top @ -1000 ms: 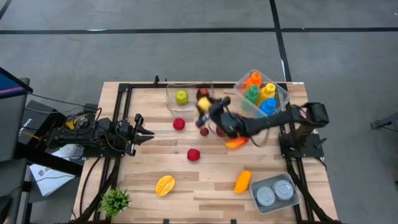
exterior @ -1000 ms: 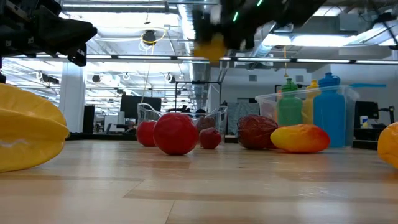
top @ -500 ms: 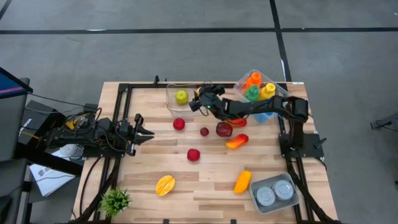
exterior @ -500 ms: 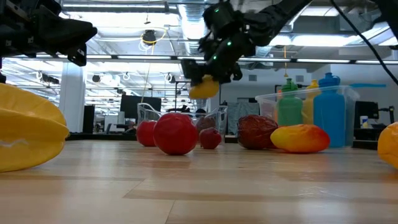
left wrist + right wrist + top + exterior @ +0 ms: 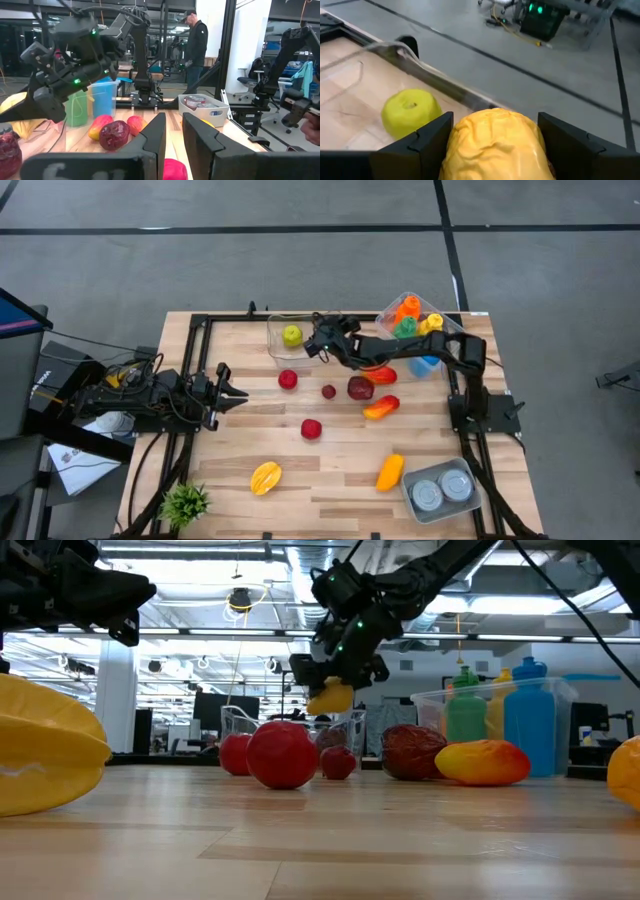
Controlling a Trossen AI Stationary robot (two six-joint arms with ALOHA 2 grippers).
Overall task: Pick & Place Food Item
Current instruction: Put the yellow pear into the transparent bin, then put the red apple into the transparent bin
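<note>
Right gripper [image 5: 492, 142]: I've got it clamped on the yellow food item [image 5: 496, 140], one finger each side, arm stretched out over the clear bin [image 5: 275, 345] at the far edge of the table [image 5: 330, 480].
Yellow food item: in the air above the bin, clear of the rim in low view [image 5: 331, 697].
Bin contents: I see one green apple [image 5: 411, 111] in it, just beside the held item.
Nearby on the wood: red apples [image 5: 288, 379], dark red fruit [image 5: 360, 388], orange pieces.
Left gripper [image 5: 238, 391]: parked at the left side, well apart, fingers [image 5: 155, 142] nearly together, holding nothing.
Background: a person [image 5: 196, 47] stands in the room, seen from the left wrist.
</note>
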